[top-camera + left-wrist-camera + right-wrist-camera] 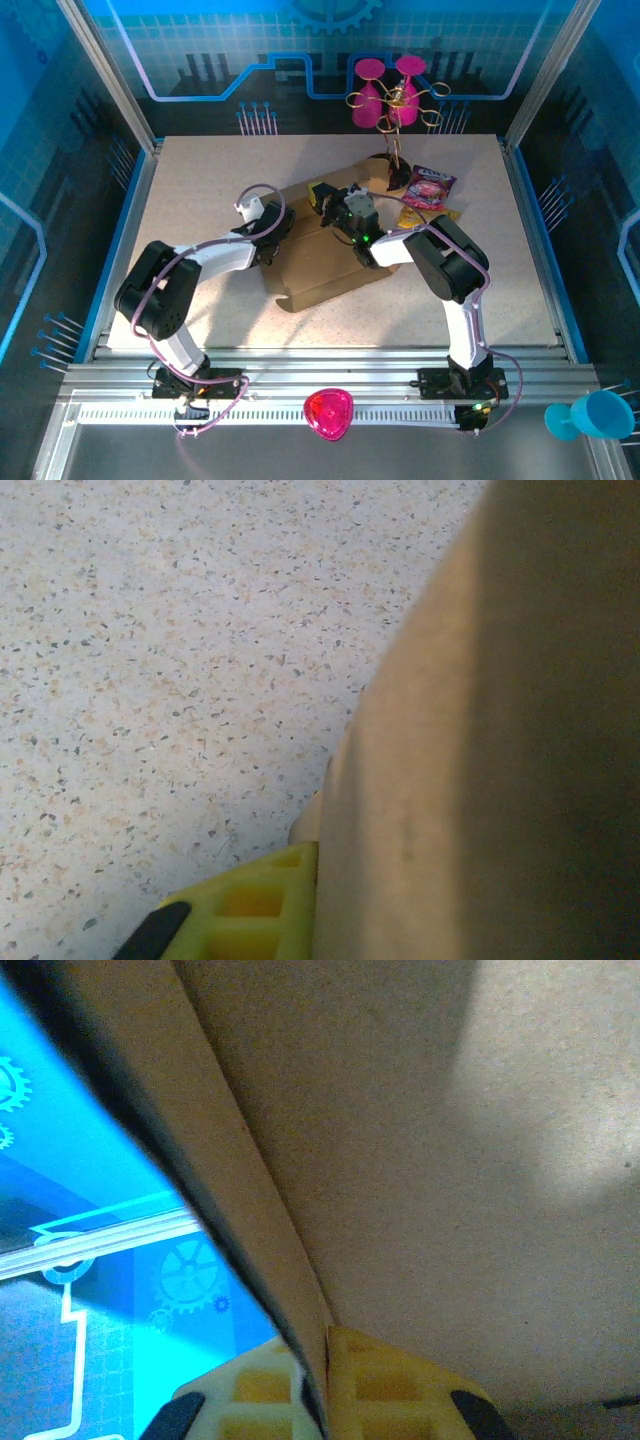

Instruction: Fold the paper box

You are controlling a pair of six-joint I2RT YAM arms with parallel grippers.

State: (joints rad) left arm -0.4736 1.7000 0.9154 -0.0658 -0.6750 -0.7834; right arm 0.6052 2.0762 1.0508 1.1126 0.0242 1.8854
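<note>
Paper box point(320, 265) sits mid-table point(200, 190), a partly folded brown sheet with its long axis diagonal: near-left corner toward the arm bases, far-right end up by the purple snack bag point(430, 185). Both arms are on it, so neither has any reach to cover. Left gripper point(272, 245) is at the box's left long edge, about midway along. Right gripper point(322, 198) is at the far-left part, further up the same side. On the right wrist view the right gripper point(325, 1360) is clamped on a thin cardboard edge, a flap point(250, 1210) standing up between the yellow fingers, with the main panel point(450, 1160) off to its right. On the left wrist view the left gripper point(315, 865) is closed. One yellow finger point(250, 910) is hard against the cardboard point(480, 730); the other is hidden behind it, so my read is that it's pinching the sheet edge. The box lies to the right of both claws, so I'd say the fold goes over toward that side, along a crease parallel to the long axis.
</note>
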